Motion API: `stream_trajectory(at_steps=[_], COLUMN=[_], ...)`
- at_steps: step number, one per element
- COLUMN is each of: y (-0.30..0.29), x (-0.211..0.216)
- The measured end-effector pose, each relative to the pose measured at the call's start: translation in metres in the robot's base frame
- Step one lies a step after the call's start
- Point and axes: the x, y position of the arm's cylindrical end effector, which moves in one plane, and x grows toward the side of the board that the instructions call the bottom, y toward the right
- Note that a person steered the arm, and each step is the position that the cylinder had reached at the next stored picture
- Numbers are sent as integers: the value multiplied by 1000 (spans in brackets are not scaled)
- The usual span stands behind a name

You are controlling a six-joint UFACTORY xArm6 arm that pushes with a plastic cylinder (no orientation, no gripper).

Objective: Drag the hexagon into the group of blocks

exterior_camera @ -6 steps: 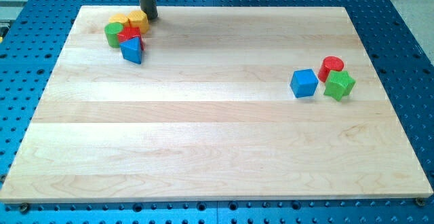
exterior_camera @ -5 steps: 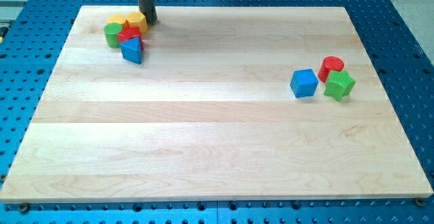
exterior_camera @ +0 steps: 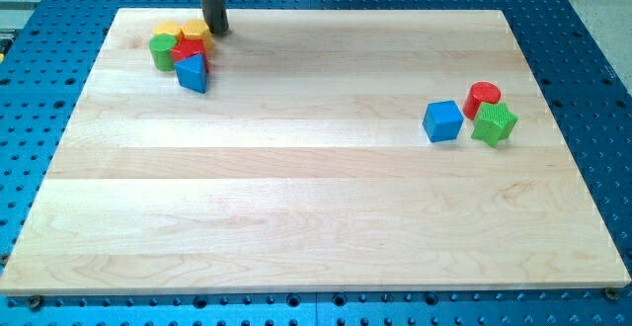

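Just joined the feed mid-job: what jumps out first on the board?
A tight cluster near the view's top left: yellow hexagon, another yellow block, green cylinder, red block and blue triangle, with my tip at the hexagon's right edge. Far right sit a blue cube, red cylinder and green block.

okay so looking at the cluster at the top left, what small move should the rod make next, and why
Probably one more short nudge toward the view's left. My tip sits at the right edge of the yellow hexagon, which already touches the red block, beside the yellow block, green block and blue block. It looks nearly joined.
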Motion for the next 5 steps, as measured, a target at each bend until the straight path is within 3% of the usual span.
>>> stream_trajectory(at_steps=[5], y=[-4], x=[21])
